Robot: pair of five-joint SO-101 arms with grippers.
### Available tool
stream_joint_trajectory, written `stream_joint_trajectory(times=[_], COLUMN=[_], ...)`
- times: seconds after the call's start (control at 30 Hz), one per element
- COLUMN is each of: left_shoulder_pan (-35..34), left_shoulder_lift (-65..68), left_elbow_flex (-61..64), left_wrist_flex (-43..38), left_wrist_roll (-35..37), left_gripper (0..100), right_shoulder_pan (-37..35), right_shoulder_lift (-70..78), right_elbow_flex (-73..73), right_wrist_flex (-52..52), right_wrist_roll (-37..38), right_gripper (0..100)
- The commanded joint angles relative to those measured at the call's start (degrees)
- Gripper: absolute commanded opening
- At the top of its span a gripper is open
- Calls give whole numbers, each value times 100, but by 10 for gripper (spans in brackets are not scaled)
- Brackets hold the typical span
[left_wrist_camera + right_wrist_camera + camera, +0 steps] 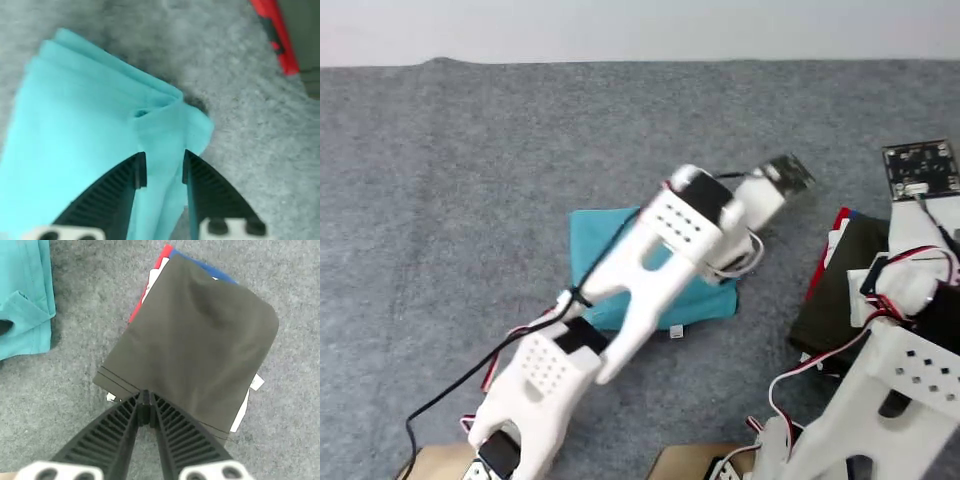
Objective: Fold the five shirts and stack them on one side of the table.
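At the table's [470, 150] 3 o'clock edge, the right gripper [144, 407], jaws pressed together empty, is hovering over a stack [830, 290] topped by a dark shirt [200, 335]. At its 9 o'clock, the folded teal shirt [595, 240] is lying under the left gripper [160, 170], jaws narrowly parted. Soft and floppy, it likely needs pinching through a folded edge.

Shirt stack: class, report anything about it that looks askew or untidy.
The dark shirt on top sits askew. Edges of the red shirt, blue shirt and white shirt beneath poke out past it, so the stack is not squared. The teal shirt lies folded apart from it.
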Motion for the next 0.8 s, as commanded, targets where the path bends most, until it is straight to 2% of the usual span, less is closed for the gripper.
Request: stream_joint_trajectory(times=[0.0,0.17,0.4,0.77], left_shoulder_pan=[-536,-721,-290,809], left_shoulder_lift=[-387,211,1046,589], left_elbow_flex=[-207,-224,-233,-242], left_wrist_flex=[0,-167,-132,167], left_wrist_roll=[0,-202,-237,53], left_gripper=[109,3,6,6], right_shoulder_pan=[-66,-75,-75,-75], right_shoulder_lift=[-119,-110,-84,-101], right_elbow_flex=[-26,-26,-44,-44], right_wrist_flex=[-75,-75,-75,-75], right_wrist_roll=[26,26,26,26], right_gripper=[9,9,9,9])
